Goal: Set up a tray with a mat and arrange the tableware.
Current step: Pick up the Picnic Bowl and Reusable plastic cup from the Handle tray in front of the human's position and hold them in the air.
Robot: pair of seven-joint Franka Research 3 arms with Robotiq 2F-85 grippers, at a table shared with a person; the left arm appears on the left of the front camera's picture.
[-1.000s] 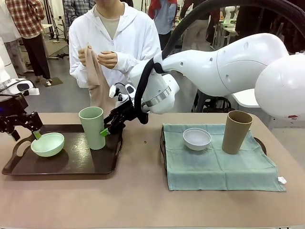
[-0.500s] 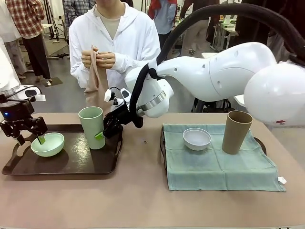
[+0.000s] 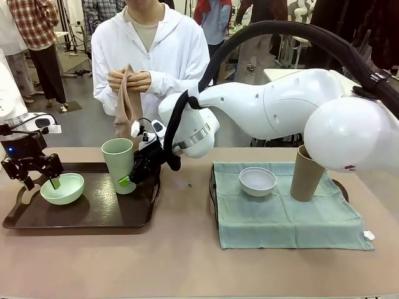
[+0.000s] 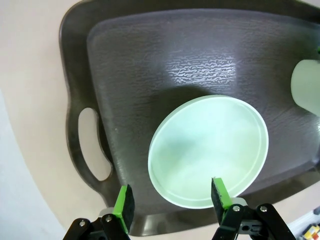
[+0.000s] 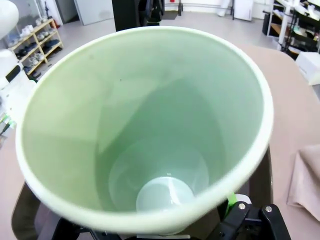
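Front view: our right gripper (image 3: 129, 177) is clamped low on the green cup (image 3: 118, 163), which stands near-vertical on the dark tray (image 3: 93, 215). We have our left gripper (image 3: 42, 182) spread wide, straddling the green bowl (image 3: 62, 188) rim beside it.

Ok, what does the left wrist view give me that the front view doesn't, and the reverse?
Left wrist view adds: a straight-down look into the pale green bowl, which is empty, with the left gripper open, one pad over the bowl's rim and the other beside it.
Front view adds: the right gripper clamped low on the tall green cup, the white bowl and brown cup on the green mat, and the person's hands holding a beige cloth.
Shared: dark tray, pale green bowl, tall green cup, left gripper.
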